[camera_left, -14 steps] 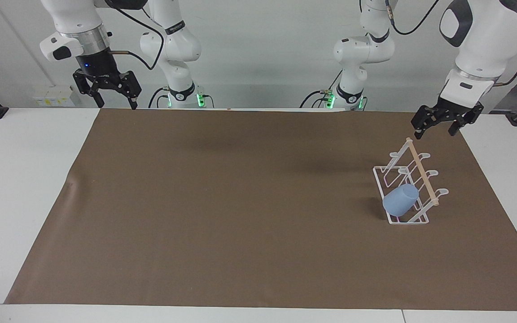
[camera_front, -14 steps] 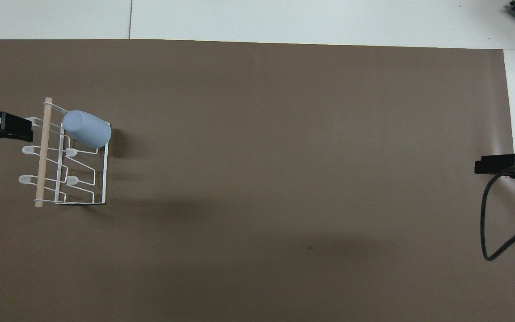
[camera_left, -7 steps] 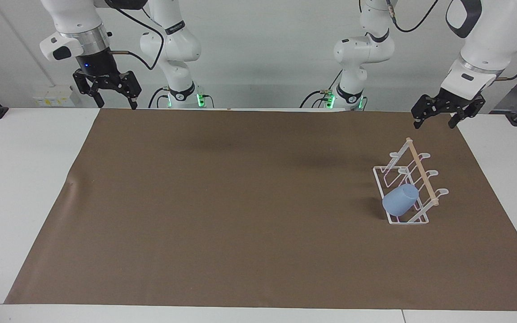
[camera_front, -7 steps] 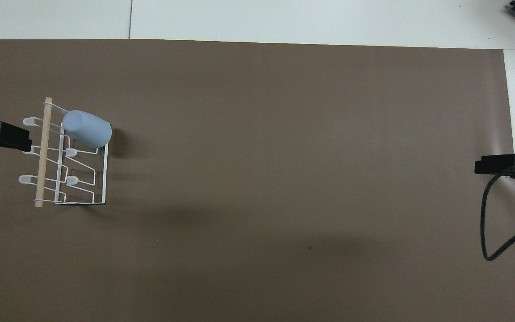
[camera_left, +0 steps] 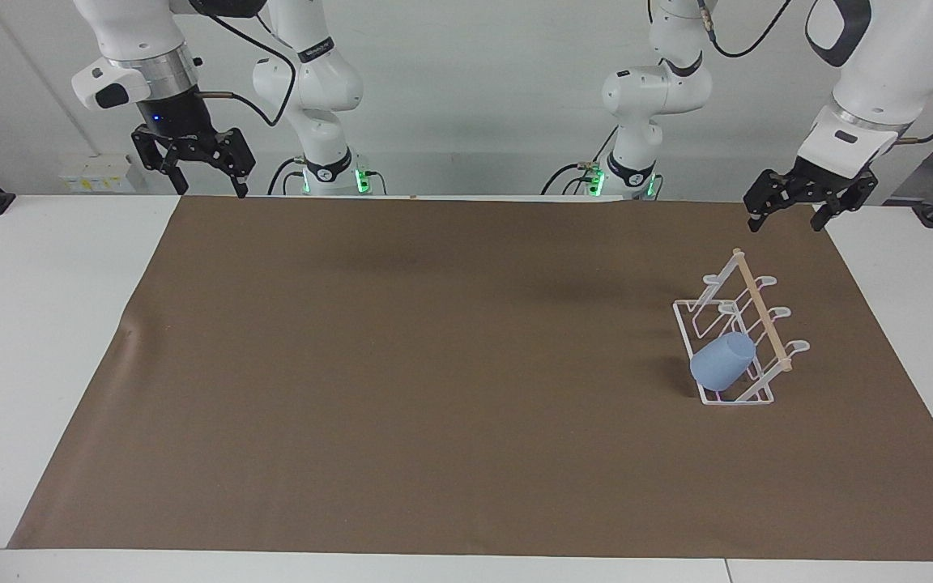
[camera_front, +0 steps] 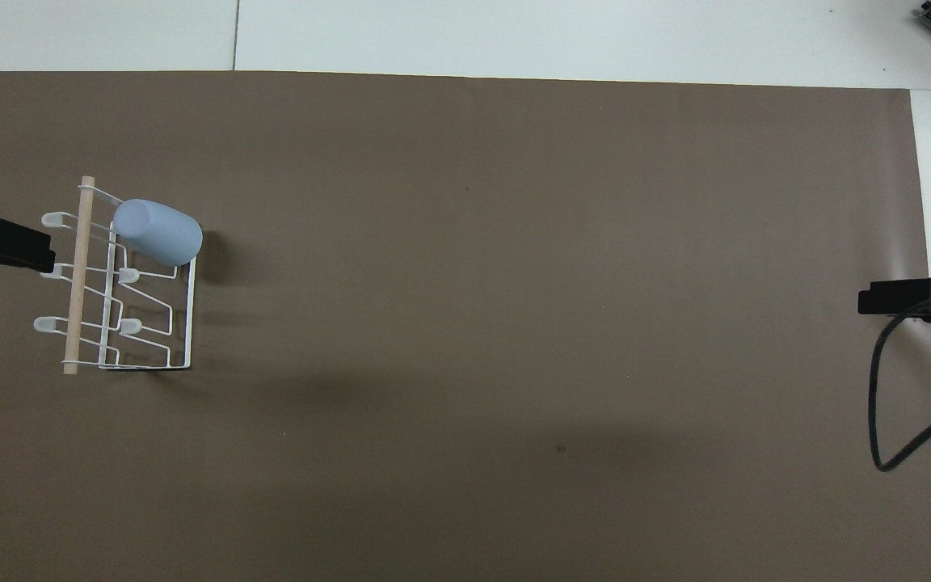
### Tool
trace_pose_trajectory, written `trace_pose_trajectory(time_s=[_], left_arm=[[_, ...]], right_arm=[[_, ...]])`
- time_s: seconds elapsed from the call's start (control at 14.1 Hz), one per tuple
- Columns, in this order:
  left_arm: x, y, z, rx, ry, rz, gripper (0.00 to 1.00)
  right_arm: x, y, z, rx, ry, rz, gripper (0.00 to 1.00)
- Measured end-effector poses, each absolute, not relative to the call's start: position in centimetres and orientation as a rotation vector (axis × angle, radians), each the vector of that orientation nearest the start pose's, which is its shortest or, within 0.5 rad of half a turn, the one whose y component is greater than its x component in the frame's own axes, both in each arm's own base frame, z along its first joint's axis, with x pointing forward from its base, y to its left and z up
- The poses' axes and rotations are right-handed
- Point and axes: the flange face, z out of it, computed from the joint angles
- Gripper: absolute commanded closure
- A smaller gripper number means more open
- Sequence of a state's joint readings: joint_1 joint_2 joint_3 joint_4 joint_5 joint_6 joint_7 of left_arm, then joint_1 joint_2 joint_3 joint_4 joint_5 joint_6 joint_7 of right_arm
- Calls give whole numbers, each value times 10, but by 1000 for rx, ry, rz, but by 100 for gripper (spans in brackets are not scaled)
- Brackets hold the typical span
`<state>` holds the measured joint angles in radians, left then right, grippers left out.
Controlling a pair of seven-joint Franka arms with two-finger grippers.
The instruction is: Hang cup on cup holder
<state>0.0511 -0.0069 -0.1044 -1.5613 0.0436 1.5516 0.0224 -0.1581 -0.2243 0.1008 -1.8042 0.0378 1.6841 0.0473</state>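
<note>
Fingers (camera_left: pixel 754 223) apart (both grippers), mat-edge (camera_left: pixel 847 267) clearance

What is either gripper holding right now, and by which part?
Nothing. The left gripper and right gripper both hang open and empty. The small light-blue plastic cup sits on a peg of the white wire cup holder.

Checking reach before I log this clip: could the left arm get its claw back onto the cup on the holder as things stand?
Probably yes. The left claw hangs open above the cup holder's end toward the robots, and nothing stands between it and the cup, which sits tilted on a peg with its closed base exposed. The right claw waits at its own end.
</note>
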Motion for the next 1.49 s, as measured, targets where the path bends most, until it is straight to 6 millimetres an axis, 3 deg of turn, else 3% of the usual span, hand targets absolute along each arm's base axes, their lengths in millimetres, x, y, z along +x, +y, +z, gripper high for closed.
trace_pose_trajectory(time_s=[0.57,0.85,1.49], left_arm=[[554,-25,634,-3130,112,-51,0],[555,-29,635,-3141,249,-66,0],[555,-29,636,-3142,257,-80,0]], right_arm=[[494,-19,641,-3118,169,-161,0],[494,-19,641,-3118,169,-161,0],[494,-19,641,-3118,169,-161,0]])
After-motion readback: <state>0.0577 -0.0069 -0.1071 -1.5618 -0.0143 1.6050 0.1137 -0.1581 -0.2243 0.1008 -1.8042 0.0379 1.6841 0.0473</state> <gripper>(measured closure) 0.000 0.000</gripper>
